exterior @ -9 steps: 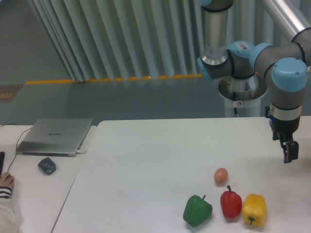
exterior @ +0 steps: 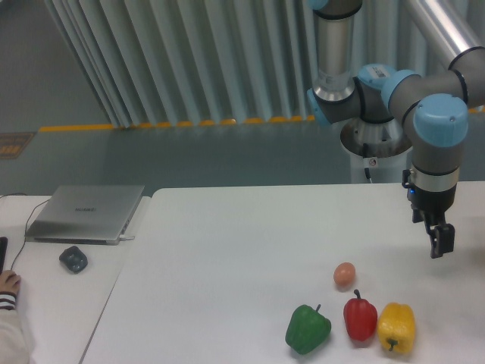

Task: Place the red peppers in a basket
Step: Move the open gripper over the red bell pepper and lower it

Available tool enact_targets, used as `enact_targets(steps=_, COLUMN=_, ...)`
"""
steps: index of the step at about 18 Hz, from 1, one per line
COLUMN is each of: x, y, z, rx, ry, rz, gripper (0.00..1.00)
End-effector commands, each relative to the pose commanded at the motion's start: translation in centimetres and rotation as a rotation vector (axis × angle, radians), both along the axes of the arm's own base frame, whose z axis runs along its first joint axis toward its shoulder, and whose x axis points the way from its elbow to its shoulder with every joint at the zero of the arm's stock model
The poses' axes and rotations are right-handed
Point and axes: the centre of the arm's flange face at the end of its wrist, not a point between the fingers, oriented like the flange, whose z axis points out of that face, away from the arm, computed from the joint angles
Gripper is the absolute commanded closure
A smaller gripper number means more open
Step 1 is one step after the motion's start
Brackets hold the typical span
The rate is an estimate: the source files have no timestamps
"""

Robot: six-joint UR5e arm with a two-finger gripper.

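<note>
Here the red pepper [exterior: 360, 318] lies well below-left of the pincer [exterior: 439, 242].

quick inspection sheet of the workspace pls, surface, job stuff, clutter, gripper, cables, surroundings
Surface: white table, with a second table on its left.
Job's things: red pepper upright near the front edge, between green pepper and yellow pepper; no basket seen.
Clutter: egg behind the peppers; closed laptop and mouse on the left table.
Grippers: gripper in the air to the right, holding nothing; wide open.
Cables: one running from the laptop.
Surroundings: ribbed grey wall, yellow floor line, a person's hand at far left.
</note>
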Motion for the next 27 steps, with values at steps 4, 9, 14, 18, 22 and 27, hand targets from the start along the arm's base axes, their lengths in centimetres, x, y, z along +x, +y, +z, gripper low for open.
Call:
enact_targets(steps=4, x=0.7, y=-0.3, z=-1.3, rx=0.053, ry=-0.08, rz=0.036, gripper=0.0)
enact_targets(steps=9, x=1.3, y=0.8, z=-1.9, rx=0.105, ry=-0.039, rz=0.193, gripper=0.0)
enact_targets(steps=14, x=1.6, y=2.0, z=-2.0, rx=0.151, ry=-0.096, rz=0.392, gripper=0.0)
enact_targets(steps=18, x=2.2, y=4.1, z=-1.5, rx=0.192, ry=-0.128, rz=0.554, gripper=0.0)
enact_targets(steps=22, x=3.8, y=7.3, z=-0.9, rx=0.221, ry=-0.159, rz=0.78, gripper=0.0)
enact_targets(steps=27, x=7.1, y=10.7, z=-1.7, rx=0.213, ry=-0.196, rz=0.961, gripper=0.0)
